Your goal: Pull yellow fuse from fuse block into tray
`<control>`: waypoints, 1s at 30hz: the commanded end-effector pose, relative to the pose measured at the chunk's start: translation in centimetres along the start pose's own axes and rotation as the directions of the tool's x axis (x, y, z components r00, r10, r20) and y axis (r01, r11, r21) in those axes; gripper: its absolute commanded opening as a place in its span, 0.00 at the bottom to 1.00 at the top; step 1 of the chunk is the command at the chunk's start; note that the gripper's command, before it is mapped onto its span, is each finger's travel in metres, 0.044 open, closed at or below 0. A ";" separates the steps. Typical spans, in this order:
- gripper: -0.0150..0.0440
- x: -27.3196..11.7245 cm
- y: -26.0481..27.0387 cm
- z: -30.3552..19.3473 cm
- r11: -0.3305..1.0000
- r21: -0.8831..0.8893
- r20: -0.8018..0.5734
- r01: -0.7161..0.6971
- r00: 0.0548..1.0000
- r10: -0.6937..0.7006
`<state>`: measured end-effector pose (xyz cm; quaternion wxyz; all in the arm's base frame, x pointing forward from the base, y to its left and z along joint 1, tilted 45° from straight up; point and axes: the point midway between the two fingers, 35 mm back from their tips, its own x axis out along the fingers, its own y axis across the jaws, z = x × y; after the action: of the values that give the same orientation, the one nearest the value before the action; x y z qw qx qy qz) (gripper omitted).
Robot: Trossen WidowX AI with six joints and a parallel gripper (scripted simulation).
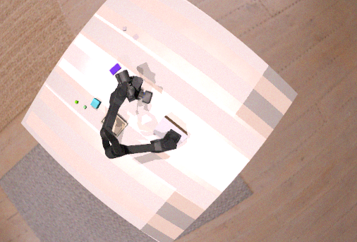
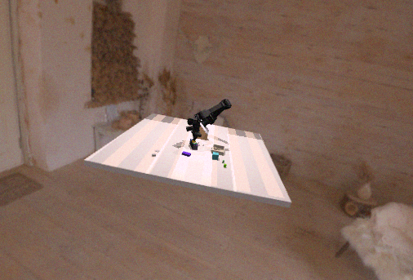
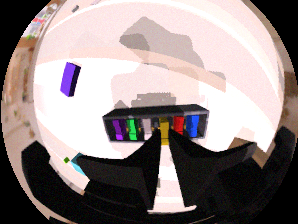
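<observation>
— Gripping anything, those fingers?
— Yes: nearly closed on the yellow fuse (image 3: 164,125), seated in the fuse block (image 3: 154,125) at the wrist view's centre.
— Neighbours?
— Red fuse (image 3: 178,124) at three o'clock, white fuse (image 3: 147,128) at nine.

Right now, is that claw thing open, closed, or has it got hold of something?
Gripper: closed on the yellow fuse, which is still seated in the fuse block.
</observation>
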<state>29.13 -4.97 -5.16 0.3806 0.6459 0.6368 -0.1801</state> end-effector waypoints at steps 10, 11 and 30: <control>0.25 -0.7 0.0 0.0 1.000 -0.005 0.003 0.001 1.000 -0.001; 0.25 -0.8 0.0 0.0 1.000 -0.005 0.003 0.001 1.000 -0.001; 0.25 -1.7 0.0 0.0 1.000 -0.004 0.002 0.000 1.000 0.000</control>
<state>28.96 -5.98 -4.09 0.3796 0.6470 0.6362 -0.1801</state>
